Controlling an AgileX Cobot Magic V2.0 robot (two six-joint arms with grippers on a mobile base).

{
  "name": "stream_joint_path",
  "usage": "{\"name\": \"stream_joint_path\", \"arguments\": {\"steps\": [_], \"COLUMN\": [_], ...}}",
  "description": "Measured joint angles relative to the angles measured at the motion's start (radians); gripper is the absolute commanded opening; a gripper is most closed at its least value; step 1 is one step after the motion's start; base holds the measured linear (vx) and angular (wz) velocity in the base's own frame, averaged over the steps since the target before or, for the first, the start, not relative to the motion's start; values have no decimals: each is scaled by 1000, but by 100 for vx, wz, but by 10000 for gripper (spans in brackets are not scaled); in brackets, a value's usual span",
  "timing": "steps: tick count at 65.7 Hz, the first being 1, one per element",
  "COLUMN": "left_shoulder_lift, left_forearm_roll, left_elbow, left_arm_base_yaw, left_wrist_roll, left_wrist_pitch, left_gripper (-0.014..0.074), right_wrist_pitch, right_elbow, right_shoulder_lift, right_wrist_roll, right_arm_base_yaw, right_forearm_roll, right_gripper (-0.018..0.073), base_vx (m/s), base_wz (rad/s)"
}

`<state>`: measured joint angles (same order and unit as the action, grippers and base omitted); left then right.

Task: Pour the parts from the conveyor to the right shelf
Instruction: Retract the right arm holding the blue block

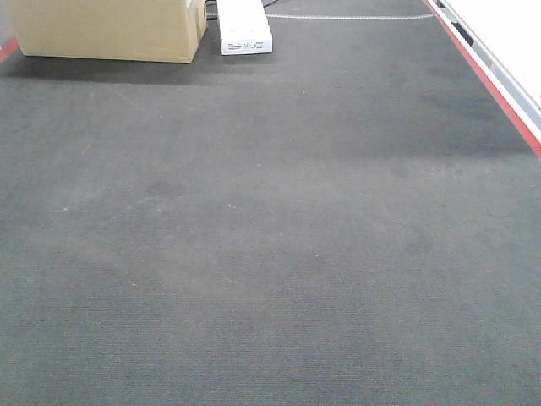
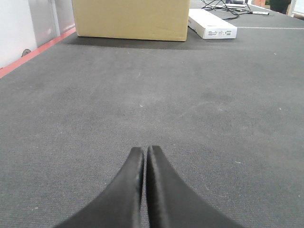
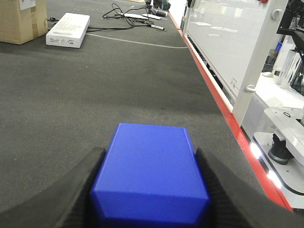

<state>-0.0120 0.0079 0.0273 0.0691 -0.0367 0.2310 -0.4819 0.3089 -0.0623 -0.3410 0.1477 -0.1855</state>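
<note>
Right gripper [image 3: 149, 159] clamped blue block [image 3: 149, 183] between black fingers [image 3: 71, 190], over conveyor belt [image 3: 95, 95], near red edge stripe [image 3: 223, 107]. Left gripper [image 2: 144, 152] fingers pressed together, empty. Cardboard box [image 1: 110, 30], white box [image 1: 245, 30] sat far up belt.

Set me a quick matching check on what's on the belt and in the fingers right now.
Things:
1. blue block
2. cardboard box
3. white box
4. left fingers

States:
A. pressed together, nothing between
B. lying flat on the belt, right of the cardboard box
C. gripped between the right fingers
D. at the belt's far end, by the left red stripe

Pairs: 1-C, 2-D, 3-B, 4-A.
</note>
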Motion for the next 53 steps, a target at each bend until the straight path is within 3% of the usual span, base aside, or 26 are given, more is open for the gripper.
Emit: {"name": "stream_joint_path", "arguments": {"steps": [53], "left_shoulder_lift": [0], "left_forearm_roll": [0], "left_elbow": [0], "left_arm_base_yaw": [0], "left_wrist_roll": [0], "left_wrist_pitch": [0], "left_gripper": [-6], "right_wrist_pitch": [-8], "right_elbow": [0], "right_shoulder_lift": [0], "right_wrist_roll": [0], "right_arm_base_yaw": [0], "right_forearm_roll": [4], "right_gripper": [-5], "base_vx": [0], "base_wz": [0]}}
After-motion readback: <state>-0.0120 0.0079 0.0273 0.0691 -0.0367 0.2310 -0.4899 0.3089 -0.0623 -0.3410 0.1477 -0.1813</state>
